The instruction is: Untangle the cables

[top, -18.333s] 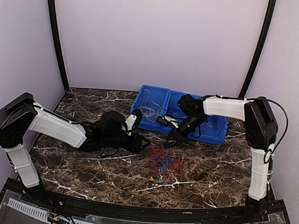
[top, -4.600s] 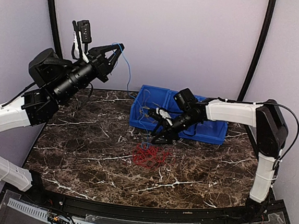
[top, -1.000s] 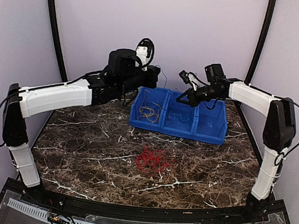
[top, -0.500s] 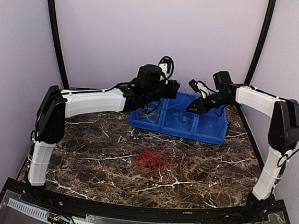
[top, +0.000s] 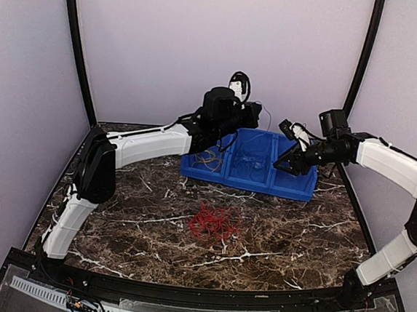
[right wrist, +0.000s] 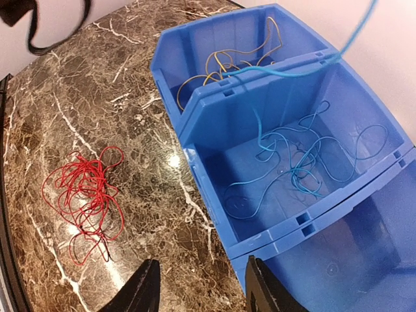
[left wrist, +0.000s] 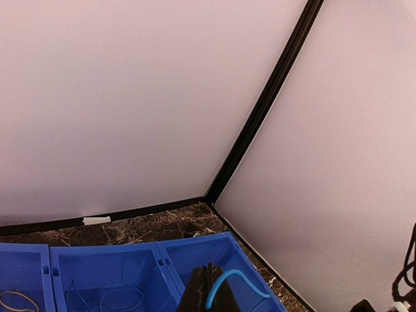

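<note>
The cables lie sorted by colour. A loose red bunch rests on the marble in front of the blue bin. Yellow ones fill the bin's left compartment and blue ones the middle one. My left gripper hangs above the bin, shut on one blue cable, which slants down into the middle compartment. My right gripper hovers open and empty over the bin's right part.
The bin stands near the back wall, with black corner posts behind it. Pale walls close in the table on three sides. The left arm stretches across the back left of the marble.
The left gripper has swung right, carrying the blue cable over the bin. The right gripper has opened, letting go of the cable, and drawn back to the right.
</note>
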Controlling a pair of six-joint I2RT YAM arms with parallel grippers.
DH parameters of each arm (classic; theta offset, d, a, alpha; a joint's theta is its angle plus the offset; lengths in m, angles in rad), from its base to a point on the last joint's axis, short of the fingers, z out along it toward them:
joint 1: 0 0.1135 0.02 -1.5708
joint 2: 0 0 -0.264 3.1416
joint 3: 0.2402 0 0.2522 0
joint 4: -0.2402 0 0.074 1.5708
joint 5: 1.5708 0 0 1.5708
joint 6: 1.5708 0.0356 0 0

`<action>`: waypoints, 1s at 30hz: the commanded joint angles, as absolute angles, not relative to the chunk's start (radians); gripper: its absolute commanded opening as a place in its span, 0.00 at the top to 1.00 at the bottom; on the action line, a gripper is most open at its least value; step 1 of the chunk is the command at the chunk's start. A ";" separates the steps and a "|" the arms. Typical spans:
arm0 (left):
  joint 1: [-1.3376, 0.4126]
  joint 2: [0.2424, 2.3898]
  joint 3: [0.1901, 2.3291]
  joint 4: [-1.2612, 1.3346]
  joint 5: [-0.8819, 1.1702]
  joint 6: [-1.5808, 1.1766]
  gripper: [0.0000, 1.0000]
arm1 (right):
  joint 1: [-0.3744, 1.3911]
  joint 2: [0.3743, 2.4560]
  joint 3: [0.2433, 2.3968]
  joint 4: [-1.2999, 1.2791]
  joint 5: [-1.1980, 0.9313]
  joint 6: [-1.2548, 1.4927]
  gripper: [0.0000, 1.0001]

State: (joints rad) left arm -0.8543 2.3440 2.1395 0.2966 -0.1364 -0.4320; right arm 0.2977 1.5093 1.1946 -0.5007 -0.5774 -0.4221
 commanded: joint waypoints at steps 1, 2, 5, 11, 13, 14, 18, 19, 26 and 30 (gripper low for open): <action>-0.812 2.457 2.297 0.207 -0.109 -0.478 1.00 | 0.292 1.442 1.150 -0.445 -0.638 -0.440 0.52; -0.806 2.467 2.320 0.194 -0.104 -0.484 1.00 | 0.292 1.435 1.144 -0.443 -0.642 -0.441 0.52; -0.804 2.479 2.319 0.148 -0.102 -0.491 0.96 | 0.293 1.421 1.126 -0.440 -0.642 -0.441 0.52; -0.804 2.459 2.317 0.070 -0.084 -0.474 0.74 | 0.292 1.413 1.108 -0.428 -0.663 -0.434 0.51; -0.804 2.447 2.316 0.043 -0.086 -0.469 0.65 | 0.293 1.417 1.113 -0.432 -0.667 -0.434 0.51; -0.804 2.443 2.316 0.033 -0.087 -0.465 0.61 | 0.293 1.418 1.114 -0.433 -0.668 -0.434 0.51; -0.804 2.407 2.324 -0.091 -0.091 -0.439 0.54 | 0.292 1.420 1.115 -0.440 -0.668 -0.440 0.51; -0.804 2.383 2.318 -0.145 -0.096 -0.430 0.53 | 0.293 1.417 1.112 -0.442 -0.667 -0.442 0.51; -0.804 2.085 1.982 -0.056 -0.060 -0.345 0.49 | 0.297 1.424 1.099 -0.449 -0.713 -0.496 0.49; -0.805 1.892 1.728 -0.004 -0.030 -0.316 0.49 | 0.327 1.470 1.142 -0.519 -0.715 -0.549 0.49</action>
